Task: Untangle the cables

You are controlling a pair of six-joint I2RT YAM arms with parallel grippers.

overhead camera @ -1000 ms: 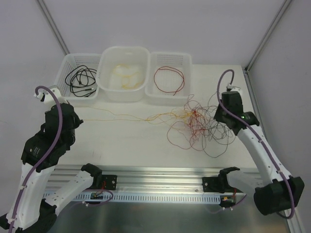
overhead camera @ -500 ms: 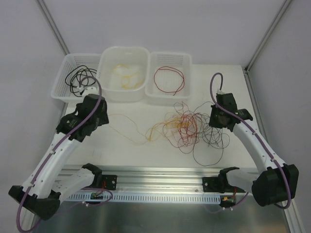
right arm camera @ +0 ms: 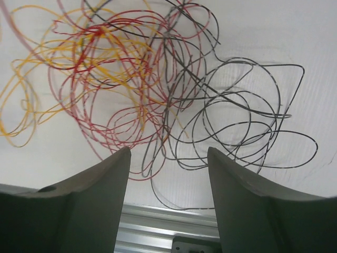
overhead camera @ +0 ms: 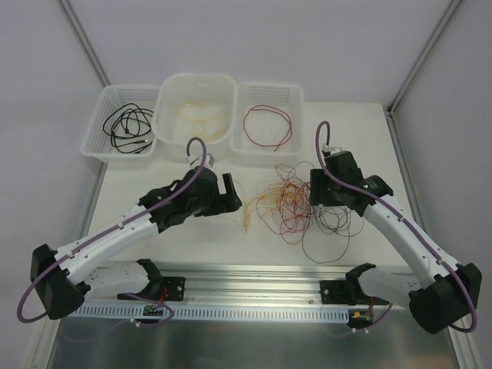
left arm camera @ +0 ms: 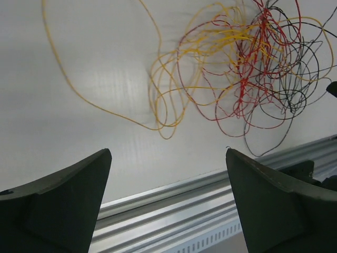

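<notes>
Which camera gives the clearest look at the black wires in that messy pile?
The right wrist view: the black wires spread across its right half, loop by loop. The left wrist view catches them smaller at its upper right corner; the top view shows only faint lines.

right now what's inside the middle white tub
A coil of yellow-orange cables lies on the floor of the middle tub. Nothing else shows in it. The strands blur together, so their number and anything beneath them cannot be seen.
</notes>
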